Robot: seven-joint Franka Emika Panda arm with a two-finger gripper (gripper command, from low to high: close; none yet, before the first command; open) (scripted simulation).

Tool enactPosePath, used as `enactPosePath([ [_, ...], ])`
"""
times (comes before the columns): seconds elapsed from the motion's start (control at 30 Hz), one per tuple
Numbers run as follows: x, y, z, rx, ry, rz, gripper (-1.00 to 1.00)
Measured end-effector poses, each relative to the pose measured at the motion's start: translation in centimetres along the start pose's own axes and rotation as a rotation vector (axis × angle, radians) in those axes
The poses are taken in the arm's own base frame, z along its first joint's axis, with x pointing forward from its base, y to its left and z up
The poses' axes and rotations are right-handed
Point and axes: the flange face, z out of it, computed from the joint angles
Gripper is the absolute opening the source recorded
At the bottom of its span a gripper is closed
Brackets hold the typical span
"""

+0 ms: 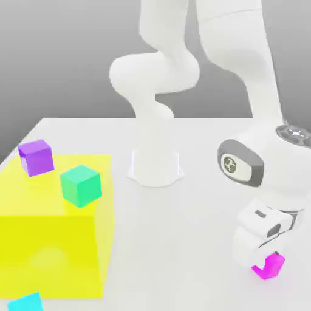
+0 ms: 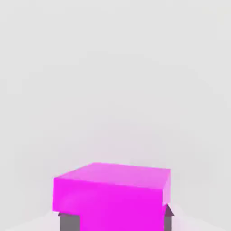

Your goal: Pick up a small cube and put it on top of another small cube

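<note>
The small cube (image 1: 270, 267) is bright magenta and sits low over the white table at the front of the exterior view's right, partly hidden behind the white hand. My gripper (image 1: 265, 257) has come straight down onto it. In the hand view the same magenta cube (image 2: 113, 194) lies between two dark grey fingertips (image 2: 68, 222), one against each side, so the gripper (image 2: 116, 222) is shut on it. A violet-purple cube (image 1: 36, 157) and a green cube (image 1: 80, 185) rest far off at the exterior view's left.
A large translucent yellow block (image 1: 54, 243) fills the front left, with the violet and green cubes at its top. A cyan cube (image 1: 25, 302) peeks in at the lower left edge. The arm's white base (image 1: 155, 167) stands mid-table.
</note>
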Motion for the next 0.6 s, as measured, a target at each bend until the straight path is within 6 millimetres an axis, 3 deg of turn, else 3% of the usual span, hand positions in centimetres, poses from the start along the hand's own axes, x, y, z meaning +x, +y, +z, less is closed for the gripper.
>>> enactPosePath([
  [0.07, 1.2, 1.2, -2.5, -0.011, 0.006, 0.051, -1.00],
  [0.17, 5.8, 6.6, -6.8, -0.041, 0.025, 0.272, -1.00],
  [0.3, 10.9, 17.9, -13.2, -0.061, 0.034, 0.652, -1.00],
  [0.43, 11.4, 25.1, -19.7, -0.050, 0.028, 0.925, -1.00],
  [0.57, 9.6, 33.7, -26.2, -0.012, 0.007, 1.230, -1.00],
  [0.6, 9.2, 34.9, -26.5, -0.004, 0.003, 1.273, -1.00],
])
